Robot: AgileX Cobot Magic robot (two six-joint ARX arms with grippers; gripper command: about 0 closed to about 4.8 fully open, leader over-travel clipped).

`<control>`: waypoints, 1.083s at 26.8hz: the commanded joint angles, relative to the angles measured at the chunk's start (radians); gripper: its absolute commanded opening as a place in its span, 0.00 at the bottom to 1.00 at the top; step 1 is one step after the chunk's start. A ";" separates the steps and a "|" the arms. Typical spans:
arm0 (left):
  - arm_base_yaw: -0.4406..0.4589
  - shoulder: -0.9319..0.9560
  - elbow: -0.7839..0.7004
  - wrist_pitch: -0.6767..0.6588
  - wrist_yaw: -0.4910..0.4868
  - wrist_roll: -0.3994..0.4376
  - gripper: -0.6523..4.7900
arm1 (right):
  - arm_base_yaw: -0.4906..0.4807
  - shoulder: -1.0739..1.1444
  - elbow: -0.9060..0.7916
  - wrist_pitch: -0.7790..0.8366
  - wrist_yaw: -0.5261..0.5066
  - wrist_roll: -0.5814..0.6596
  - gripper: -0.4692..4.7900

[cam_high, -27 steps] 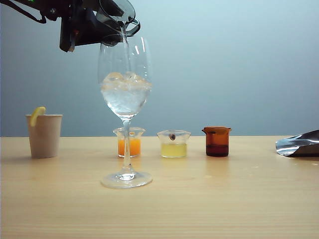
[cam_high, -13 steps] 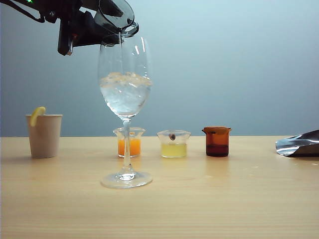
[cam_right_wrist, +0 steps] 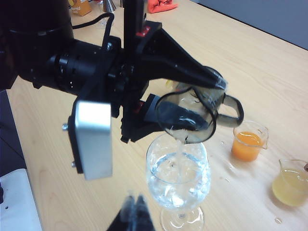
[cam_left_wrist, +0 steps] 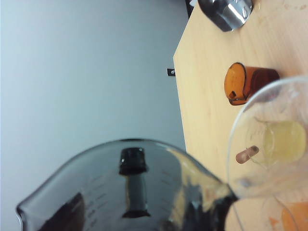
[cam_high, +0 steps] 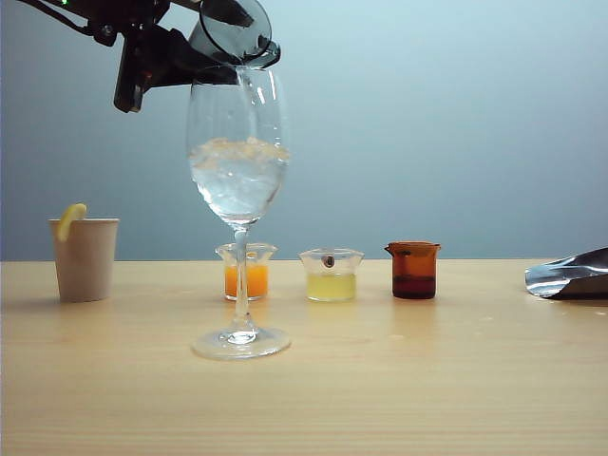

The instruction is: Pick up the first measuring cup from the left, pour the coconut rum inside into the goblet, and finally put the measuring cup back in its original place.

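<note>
Now measuring cup (cam_high: 231, 30) tipped steeper.

- A light wooden table (cam_high: 427, 380) is seen, evenly lit.
- Behind it, a plain grey-blue wall (cam_high: 456, 123) is shown, brighter toward the top.

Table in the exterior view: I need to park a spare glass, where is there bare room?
Bare patches: between the brown cup and the metal scoop, and the whole near strip in front of the goblet. Crowded: the back row from paper cup to brown cup.
</note>
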 commanded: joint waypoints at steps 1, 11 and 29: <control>0.000 -0.006 0.003 -0.009 -0.014 0.043 0.44 | 0.000 -0.003 0.005 0.009 -0.002 -0.003 0.07; 0.000 -0.006 0.003 -0.029 -0.026 0.124 0.44 | 0.000 -0.003 0.004 -0.010 -0.002 -0.003 0.07; 0.000 -0.006 0.003 0.003 -0.034 -0.085 0.38 | 0.000 -0.002 0.004 -0.011 -0.002 -0.003 0.07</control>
